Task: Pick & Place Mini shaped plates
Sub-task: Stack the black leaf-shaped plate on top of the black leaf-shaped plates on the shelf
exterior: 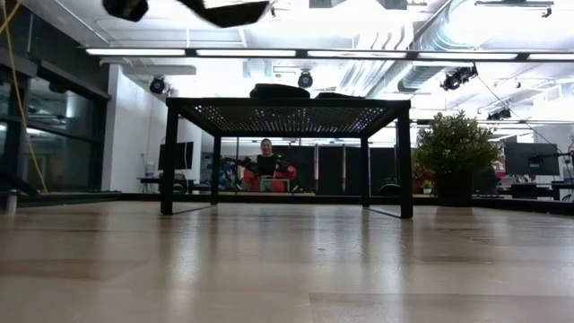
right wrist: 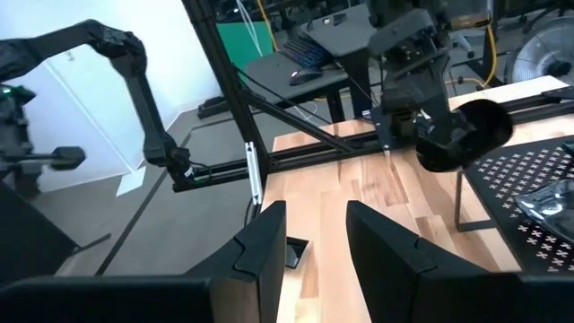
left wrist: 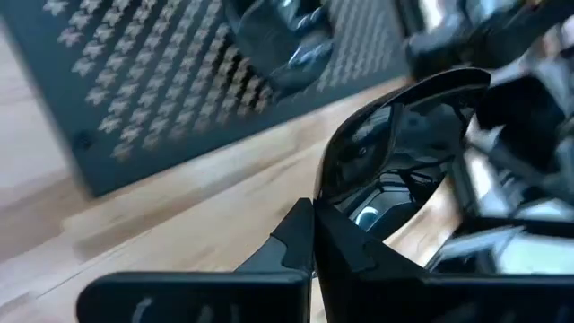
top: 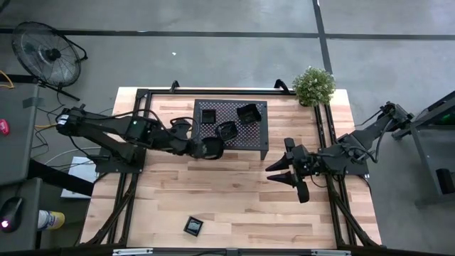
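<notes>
Table [top: 234,199]: rack [top: 231,124], plant [top: 313,85].

Two matte-black jointed arms, left arm [top: 106,131] and right arm [top: 355,146], trail dark cables; angular black fingers [right wrist: 260,247].

The high view looks straight down on the wooden table [top: 234,192], with the mesh rack [top: 231,124] near its far edge. The low view sits at tabletop height, facing that rack [exterior: 287,112] and the room behind. The left wrist view hangs very close beside the rack [left wrist: 134,81]. The right wrist view looks across the table past the rack's corner [right wrist: 529,175]. All 4 views share the rack.
</notes>
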